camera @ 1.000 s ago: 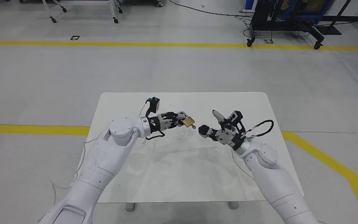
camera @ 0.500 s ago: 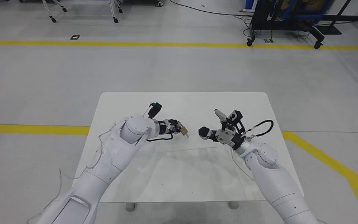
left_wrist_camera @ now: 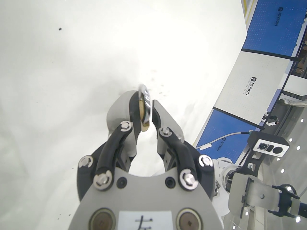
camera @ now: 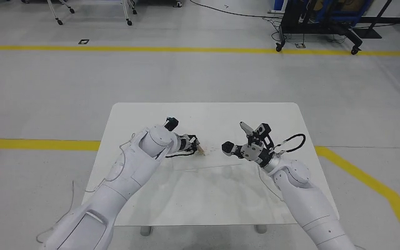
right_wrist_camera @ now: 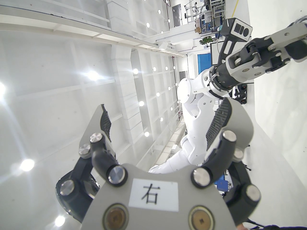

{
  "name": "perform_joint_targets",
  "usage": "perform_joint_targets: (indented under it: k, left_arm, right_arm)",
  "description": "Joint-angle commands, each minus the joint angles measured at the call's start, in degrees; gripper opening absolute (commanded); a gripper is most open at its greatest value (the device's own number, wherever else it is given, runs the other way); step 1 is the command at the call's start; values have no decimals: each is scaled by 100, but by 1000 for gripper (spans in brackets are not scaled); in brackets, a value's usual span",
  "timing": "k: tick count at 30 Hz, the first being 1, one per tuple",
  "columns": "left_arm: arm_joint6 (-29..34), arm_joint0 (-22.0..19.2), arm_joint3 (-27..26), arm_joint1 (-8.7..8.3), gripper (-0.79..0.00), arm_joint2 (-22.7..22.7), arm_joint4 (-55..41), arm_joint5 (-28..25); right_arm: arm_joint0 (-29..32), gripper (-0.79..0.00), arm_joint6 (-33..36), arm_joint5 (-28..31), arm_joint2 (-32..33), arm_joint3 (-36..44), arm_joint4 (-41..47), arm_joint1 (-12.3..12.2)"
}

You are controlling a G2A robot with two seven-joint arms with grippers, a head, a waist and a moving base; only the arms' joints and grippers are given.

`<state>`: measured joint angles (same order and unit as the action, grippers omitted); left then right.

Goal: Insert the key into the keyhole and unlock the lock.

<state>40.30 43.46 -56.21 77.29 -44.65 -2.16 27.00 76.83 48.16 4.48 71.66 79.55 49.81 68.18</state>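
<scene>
White table (camera: 250, 119), well off its edges: lock (left_wrist_camera: 142, 112), perhaps airborne, in left gripper (left_wrist_camera: 144, 101).

A robotics lab hall was suggested by yellow floor lines (camera: 187, 48), a wheeled frame (camera: 325, 31), and partition panels (left_wrist_camera: 271, 17) beyond the left end effector (left_wrist_camera: 145, 101).

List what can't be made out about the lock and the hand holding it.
1. Keyhole: in the left wrist view, the left hand's fingers cover most of the lock; only one edge and part of the shackle show.
2. Shackle open or shut: in the top view, the lock is too small to tell.
3. Lock's far side: in the right wrist view, the picture's edge cuts off the left hand's fingertips.
</scene>
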Motion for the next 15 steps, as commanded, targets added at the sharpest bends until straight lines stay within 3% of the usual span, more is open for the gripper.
perform_joint_targets:
  k: [1,5,9,11,13,15]
  left_arm:
    - [-2,-17,35,15,-456,9,5,6]
    - [12,-47,104,33,-400,-35,-40,13]
    - [133,-12,61,1,-256,-270,-305,-206]
    - [369,47,-8,-41,-225,-473,-572,-456]
    - [920,135,-63,-87,-99,-767,-1156,-778]
    - [1109,187,-104,-149,-49,-1018,-1370,-1059]
  right_arm:
    - [0,0,0,0,0,0,0,0]
    - [0,0,0,0,0,0,0,0]
    - [0,0,0,0,0,0,0,0]
    - [0,0,0,0,0,0,0,0]
    - [0,0,0,0,0,0,0,0]
    - [0,0,0,0,0,0,0,0]
